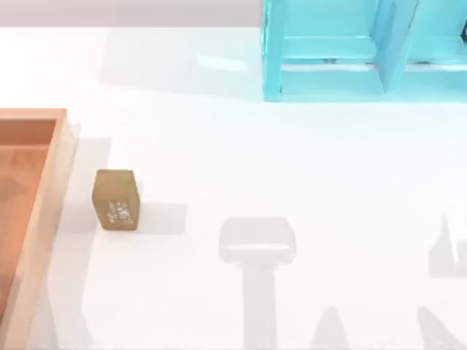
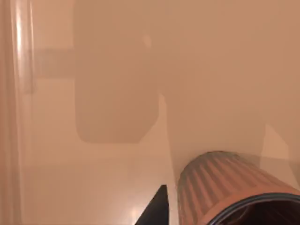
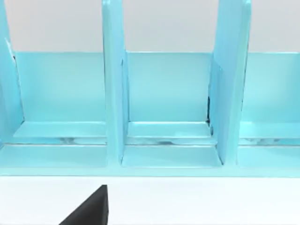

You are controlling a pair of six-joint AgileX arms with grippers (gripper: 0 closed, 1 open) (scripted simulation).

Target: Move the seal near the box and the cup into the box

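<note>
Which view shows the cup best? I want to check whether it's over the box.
The left wrist view: the ribbed copper cup sits close to the camera above the box's orange-brown floor, a dark left pincer fingertip beside it. The top view has the box's rim and the seal beside it; the right wrist view faces the cyan shelf.

White table [image 1: 292,160], cyan shelf frame [image 1: 350,51] at far edge, soft shadows

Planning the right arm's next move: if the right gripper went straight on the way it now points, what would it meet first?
Most likely the cyan shelf frame: the right wrist view faces its open compartments across a bare strip of white table. How far off it stands is unclear.
</note>
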